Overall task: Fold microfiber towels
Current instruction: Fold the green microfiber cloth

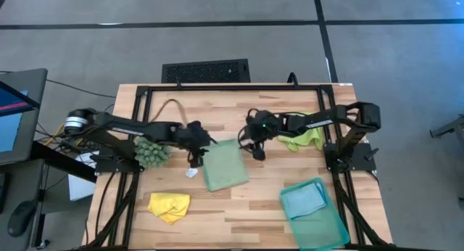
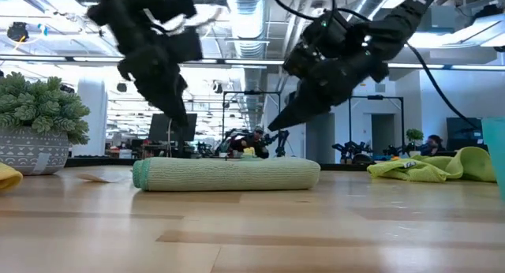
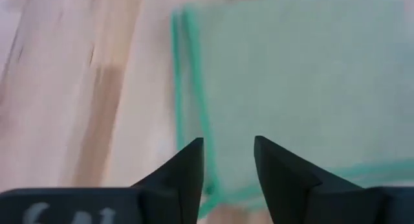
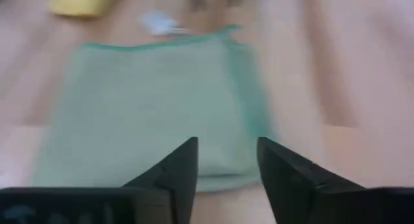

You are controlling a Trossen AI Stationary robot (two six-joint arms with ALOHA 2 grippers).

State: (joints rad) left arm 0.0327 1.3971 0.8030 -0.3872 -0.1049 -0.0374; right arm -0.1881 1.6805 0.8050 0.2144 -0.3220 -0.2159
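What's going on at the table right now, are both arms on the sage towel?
Both arms hover over the pale sage green towel, which lies folded at the table's middle. The left gripper is by its left far corner and the right gripper by its right far corner, both with jaws open and holding nothing. The light blue towel sits in the teal tray; the yellow towel and lime green towel lie crumpled.
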